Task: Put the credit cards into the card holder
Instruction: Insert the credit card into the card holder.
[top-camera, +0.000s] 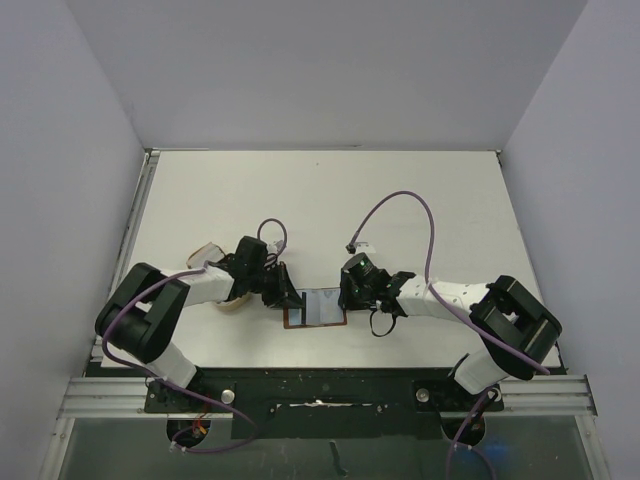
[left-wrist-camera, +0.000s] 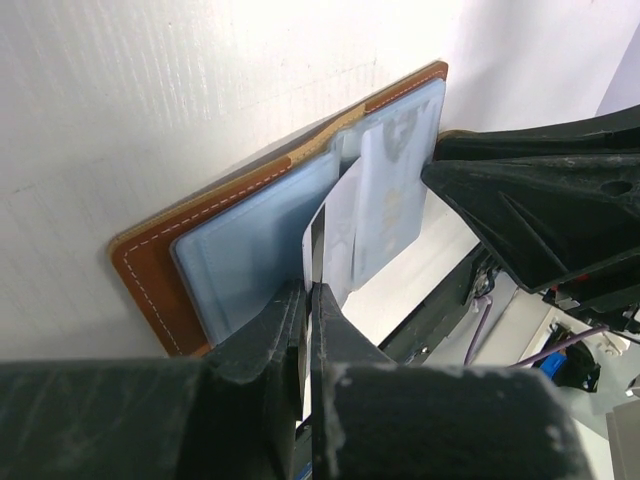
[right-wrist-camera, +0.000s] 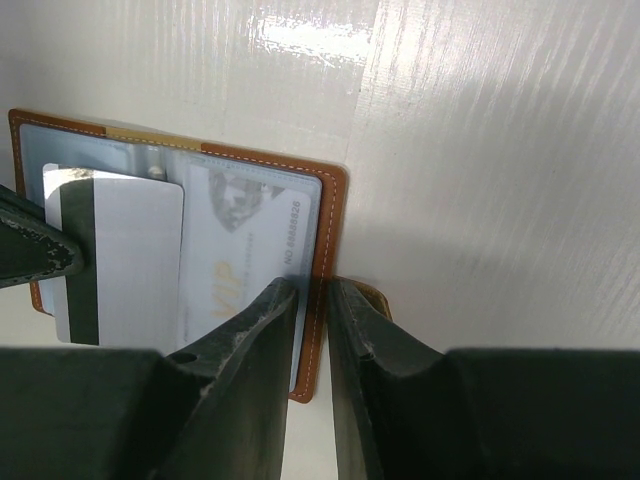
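Observation:
The card holder lies open near the table's front edge, brown outside and pale blue inside. My left gripper is at its left side, shut on a pale credit card with a dark stripe. In the left wrist view that card stands edge-on over the holder's middle. A second card, marked VIP, sits in the right pocket. My right gripper straddles the holder's right brown edge, with my fingertips on either side of it.
A tan rounded dish lies under my left arm, left of the holder. The table's front edge and the arm-base rail run just below the holder. White walls enclose the table on three sides.

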